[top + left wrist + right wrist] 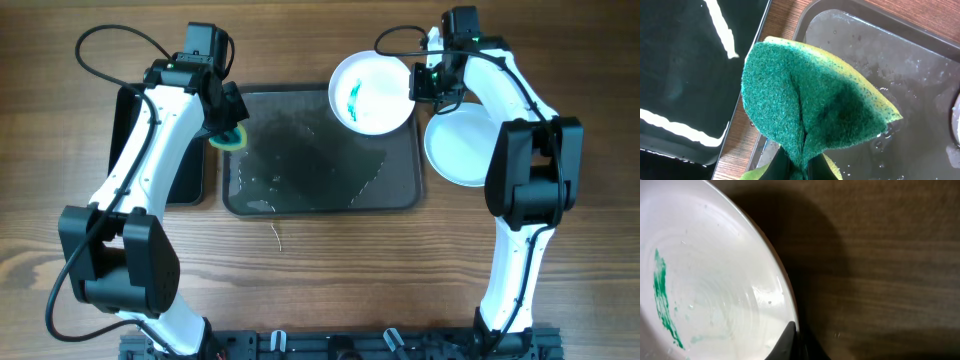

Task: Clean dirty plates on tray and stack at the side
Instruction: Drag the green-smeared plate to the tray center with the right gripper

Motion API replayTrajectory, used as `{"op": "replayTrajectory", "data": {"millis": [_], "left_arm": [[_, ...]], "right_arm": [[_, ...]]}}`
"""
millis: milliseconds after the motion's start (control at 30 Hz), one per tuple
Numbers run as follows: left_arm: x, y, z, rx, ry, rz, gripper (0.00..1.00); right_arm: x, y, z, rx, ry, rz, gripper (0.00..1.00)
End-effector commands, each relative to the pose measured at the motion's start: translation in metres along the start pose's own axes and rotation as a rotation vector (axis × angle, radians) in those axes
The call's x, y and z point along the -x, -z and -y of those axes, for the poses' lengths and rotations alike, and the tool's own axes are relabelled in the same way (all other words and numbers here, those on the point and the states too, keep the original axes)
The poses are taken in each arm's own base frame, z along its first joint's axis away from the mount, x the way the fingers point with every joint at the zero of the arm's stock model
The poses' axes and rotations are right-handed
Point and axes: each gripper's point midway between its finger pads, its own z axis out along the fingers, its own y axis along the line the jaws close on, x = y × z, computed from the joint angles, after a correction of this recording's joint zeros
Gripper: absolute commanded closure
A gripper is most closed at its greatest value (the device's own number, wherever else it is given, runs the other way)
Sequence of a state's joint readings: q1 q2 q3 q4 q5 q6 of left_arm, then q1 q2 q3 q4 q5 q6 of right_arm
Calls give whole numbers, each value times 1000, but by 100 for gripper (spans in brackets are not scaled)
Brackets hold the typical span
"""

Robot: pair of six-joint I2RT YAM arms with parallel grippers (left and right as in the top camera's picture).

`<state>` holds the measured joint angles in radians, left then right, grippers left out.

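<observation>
A white plate (371, 92) with a teal-green smear hangs over the far right corner of the wet dark-grey tray (300, 190). My right gripper (422, 82) is shut on its right rim. In the right wrist view the smeared plate (710, 285) fills the left, the jaws (796, 341) pinching its edge. Clean pale plates (458, 145) lie stacked on the table right of the tray, partly under my right arm. My left gripper (226, 128) is shut on a teal-and-yellow sponge (810, 105), held above the tray's far left corner (880, 45).
A smaller, deeper black tray (185, 170) stands left of the big tray and shows in the left wrist view (685, 75). Water pools on the big tray's floor. Bare wooden table lies in front, with a small thin scrap (277, 236).
</observation>
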<state>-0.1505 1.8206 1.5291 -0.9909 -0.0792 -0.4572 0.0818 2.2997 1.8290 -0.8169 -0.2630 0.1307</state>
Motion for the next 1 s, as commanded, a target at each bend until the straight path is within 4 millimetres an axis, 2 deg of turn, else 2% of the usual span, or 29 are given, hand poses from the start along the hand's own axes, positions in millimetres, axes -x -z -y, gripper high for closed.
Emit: {"op": "replayTrajectory", "data": {"millis": [0, 100, 233, 367, 567, 733, 867, 967], "left_arm": [[4, 5, 4, -21, -14, 12, 96], [4, 5, 4, -21, -14, 12, 96], [4, 5, 4, -20, -15, 12, 96], [4, 5, 4, -21, -14, 12, 96], [4, 5, 4, -21, -14, 13, 96], [2, 5, 6, -24, -19, 9, 96], [-7, 5, 22, -94, -78, -30, 96], [-16, 3, 30, -99, -103, -43, 96]], "right_arm": [[13, 56, -44, 64, 39, 82, 95], [0, 82, -72, 79, 9, 67, 96], [-29, 81, -92, 73, -44, -28, 96], [-66, 63, -104, 49, -55, -141, 96], [-102, 32, -113, 14, -81, -207, 96], [-112, 9, -120, 33, -24, -189, 96], [-122, -9, -121, 51, 50, -171, 95], [-129, -19, -118, 52, 32, -170, 96]]}}
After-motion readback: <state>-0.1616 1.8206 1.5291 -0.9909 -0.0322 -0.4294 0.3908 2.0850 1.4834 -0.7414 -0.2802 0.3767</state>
